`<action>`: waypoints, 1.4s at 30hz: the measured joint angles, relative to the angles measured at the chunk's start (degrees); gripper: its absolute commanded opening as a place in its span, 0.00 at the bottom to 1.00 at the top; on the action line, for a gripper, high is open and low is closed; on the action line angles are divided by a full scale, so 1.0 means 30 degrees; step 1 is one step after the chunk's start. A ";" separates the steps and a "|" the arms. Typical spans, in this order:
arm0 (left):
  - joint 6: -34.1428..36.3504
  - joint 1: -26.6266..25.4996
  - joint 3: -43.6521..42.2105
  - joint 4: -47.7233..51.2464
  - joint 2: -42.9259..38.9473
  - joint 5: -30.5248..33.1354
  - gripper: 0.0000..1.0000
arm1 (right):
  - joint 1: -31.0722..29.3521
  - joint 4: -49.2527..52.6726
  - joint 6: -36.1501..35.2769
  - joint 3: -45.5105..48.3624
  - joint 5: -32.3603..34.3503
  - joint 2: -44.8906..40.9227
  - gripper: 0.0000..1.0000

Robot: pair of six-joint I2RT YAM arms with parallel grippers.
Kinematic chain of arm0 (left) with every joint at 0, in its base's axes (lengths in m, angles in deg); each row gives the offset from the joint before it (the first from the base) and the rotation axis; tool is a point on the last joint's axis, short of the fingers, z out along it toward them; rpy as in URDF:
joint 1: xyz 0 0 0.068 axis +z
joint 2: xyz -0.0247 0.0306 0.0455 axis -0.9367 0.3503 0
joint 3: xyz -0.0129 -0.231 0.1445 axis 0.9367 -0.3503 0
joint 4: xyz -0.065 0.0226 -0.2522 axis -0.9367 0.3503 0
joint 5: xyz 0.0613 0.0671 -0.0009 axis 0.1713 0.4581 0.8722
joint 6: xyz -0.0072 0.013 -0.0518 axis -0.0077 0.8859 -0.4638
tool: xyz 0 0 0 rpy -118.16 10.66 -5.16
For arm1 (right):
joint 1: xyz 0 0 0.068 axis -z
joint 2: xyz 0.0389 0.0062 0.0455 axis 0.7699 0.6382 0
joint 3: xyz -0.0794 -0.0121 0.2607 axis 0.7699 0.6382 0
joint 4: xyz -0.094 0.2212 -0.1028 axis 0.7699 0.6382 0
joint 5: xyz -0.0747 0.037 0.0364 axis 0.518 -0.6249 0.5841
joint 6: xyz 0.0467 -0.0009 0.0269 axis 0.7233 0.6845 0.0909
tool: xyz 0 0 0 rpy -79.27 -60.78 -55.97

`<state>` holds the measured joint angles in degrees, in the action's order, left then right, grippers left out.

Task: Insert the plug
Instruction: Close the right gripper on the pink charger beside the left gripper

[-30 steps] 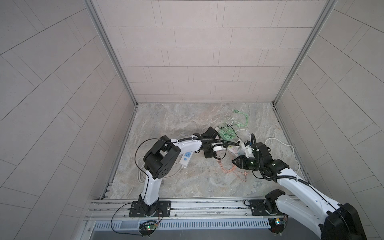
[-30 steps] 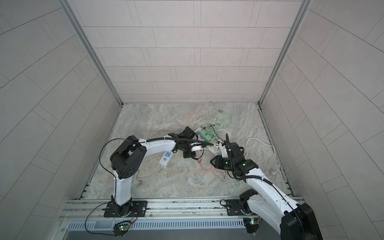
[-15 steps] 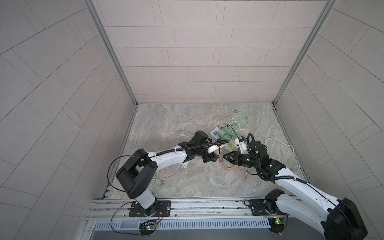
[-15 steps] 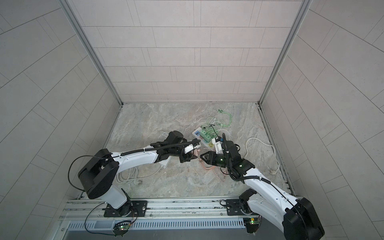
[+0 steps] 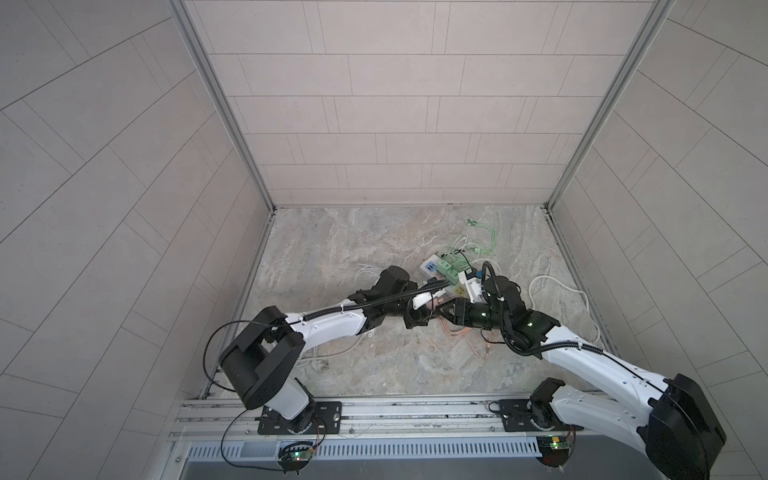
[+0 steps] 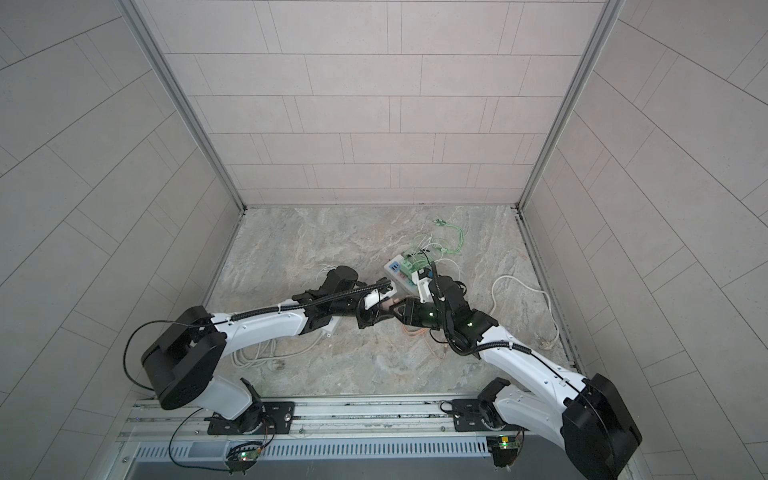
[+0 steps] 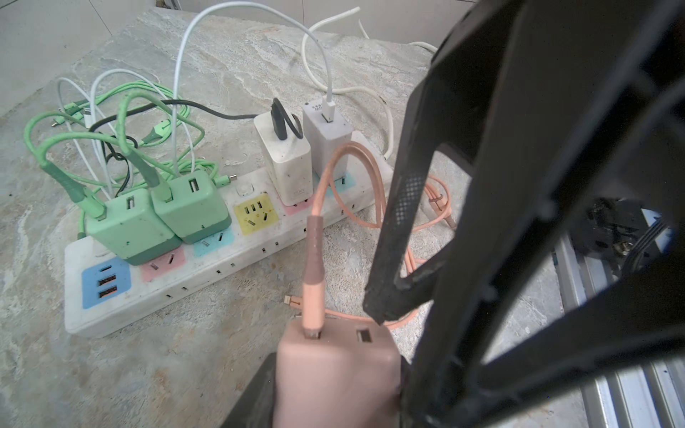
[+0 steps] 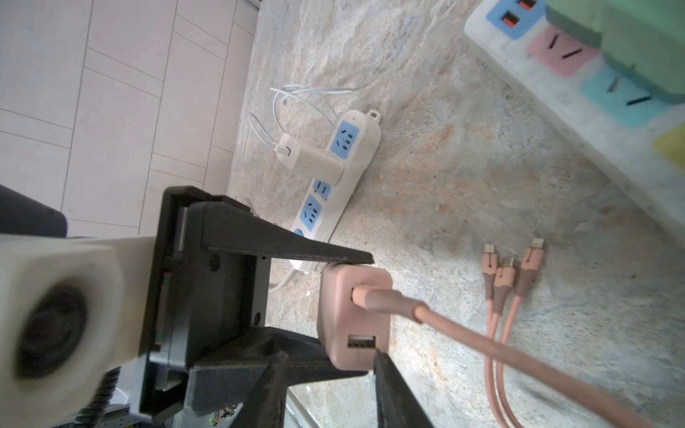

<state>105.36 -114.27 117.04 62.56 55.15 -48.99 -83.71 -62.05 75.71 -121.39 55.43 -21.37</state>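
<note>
In the right wrist view the picture's edge cuts off the long power strip (image 8: 556, 92). The green charger (image 8: 630, 37) sitting on it is blurred and half out of frame. Near this strip, the pink charger (image 7: 333, 370) is cut by the edge in the left wrist view, and its prongs are hidden inside the left gripper (image 8: 348, 315). The right gripper (image 8: 330, 355) shows only blurred finger ends, so its grip cannot be told. In the left wrist view it is just beside the strip's far end.

On the long power strip (image 7: 230, 259), 2 chargers (image 7: 129, 226) stand near 1 end, 2 more chargers (image 7: 287, 163) near the other. The lone charger (image 7: 335, 374), cable (image 7: 313, 259) in it, is just in front. A short power strip (image 8: 326, 222) lies left.
</note>
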 measured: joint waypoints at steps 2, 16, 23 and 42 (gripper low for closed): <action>-0.0007 0.0000 -0.0138 -0.0175 -0.0066 0.0000 0.37 | -0.0109 0.0408 -0.0087 -0.0182 0.0372 0.0029 0.39; -0.0160 0.0000 -0.0714 -0.0415 -0.0699 -0.0102 0.37 | -0.0510 -0.1275 0.0714 -0.0306 0.0364 0.1785 0.34; -0.0153 0.0007 -0.0736 -0.0386 -0.0699 -0.0073 0.37 | -0.0670 -0.1647 0.1071 -0.0306 0.0546 0.2113 0.32; -0.0568 0.0000 -0.2317 -0.2127 -0.1727 0.0080 0.73 | -0.1275 -0.1443 0.0510 -0.0780 0.0641 0.2914 0.03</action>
<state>103.66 -114.27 110.09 56.18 49.97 -48.75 -87.53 -66.38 77.24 -123.72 57.35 -12.63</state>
